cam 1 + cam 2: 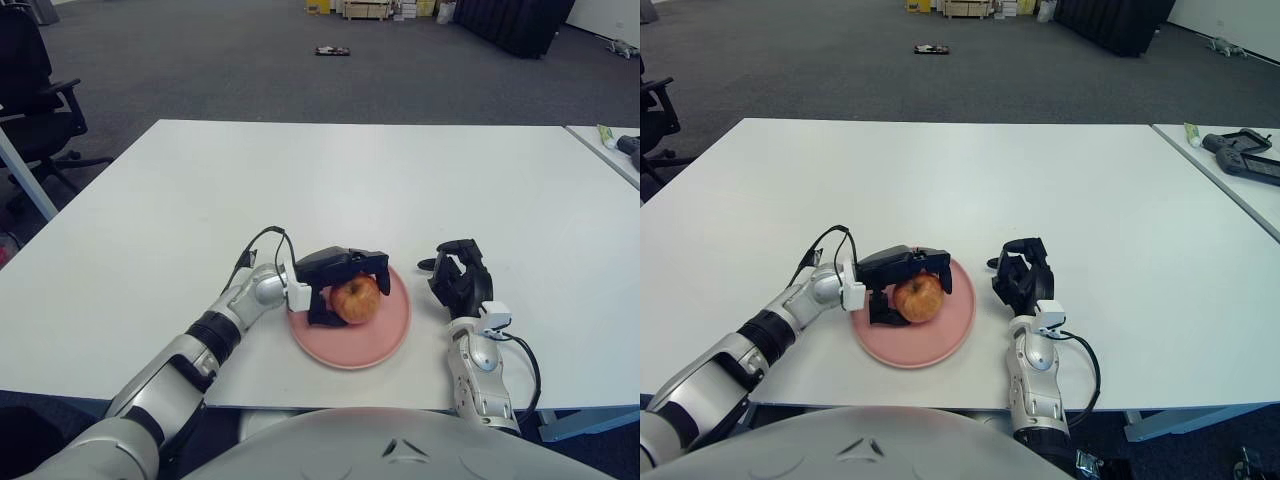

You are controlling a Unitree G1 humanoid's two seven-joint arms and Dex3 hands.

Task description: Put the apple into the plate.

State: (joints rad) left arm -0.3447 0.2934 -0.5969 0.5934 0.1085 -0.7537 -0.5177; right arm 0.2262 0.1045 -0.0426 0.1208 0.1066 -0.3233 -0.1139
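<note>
— Left eye view first: where is the apple (355, 299)?
— On the pink plate (385, 335), near the plate's middle, slightly toward the far side. It looks to sit on the plate's surface, reddish-yellow, stem side up.
— And the left hand (340, 282)?
— Over the plate's left edge, reaching in from the left. Its black fingers (375, 266) arch over the top of the apple and another digit sits at the apple's left side. They are loosened and spread around the fruit rather than clamped tight; whether any pad touches the skin, I cannot tell.
— The right hand (460, 277)?
— Just to the right of the plate, apart from its rim, fingers curled loosely inward with nothing in them. Whether it touches the white table (300, 180), I cannot tell.
— Anything else?
— Far to the right of the plate, on a second table, lie a dark controller (1245, 148) and a small tube (1193, 133). Beyond the table, to the plate's far left, a black office chair (35, 80) stands on grey carpet
</note>
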